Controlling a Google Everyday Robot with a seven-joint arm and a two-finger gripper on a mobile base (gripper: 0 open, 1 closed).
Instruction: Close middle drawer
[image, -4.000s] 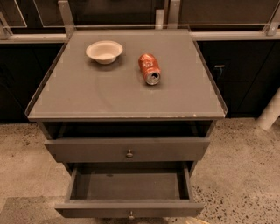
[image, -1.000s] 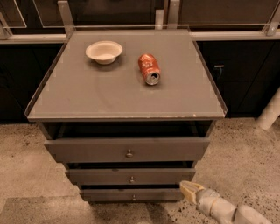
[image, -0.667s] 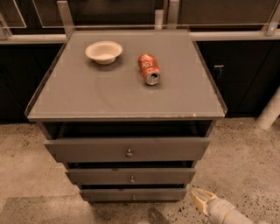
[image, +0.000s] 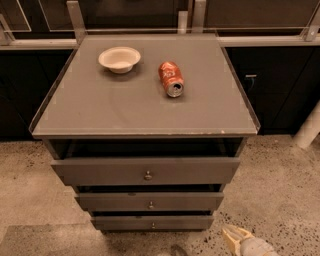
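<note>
Gripper (image: 234, 239), yellowish tip, sits low at bottom right over speckled concrete floor (image: 285, 185), clear of the cabinet; grip state unreadable. Dark grey middle drawer (image: 150, 201) with small round knob is pushed in. White paper bowl (image: 119, 58) and tipped red soda can (image: 171, 79) lie on grey cabinet top (image: 125, 110); label illegible. Four seconds ago the drawer stood pulled out.

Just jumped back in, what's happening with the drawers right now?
The middle drawer looks pushed in, with none of its inside showing, so the closing seems done. The gripper is low at the bottom right, near the floor, beside the cabinet and touching nothing. On the cabinet top a bowl stands and a can lies on its side.
</note>
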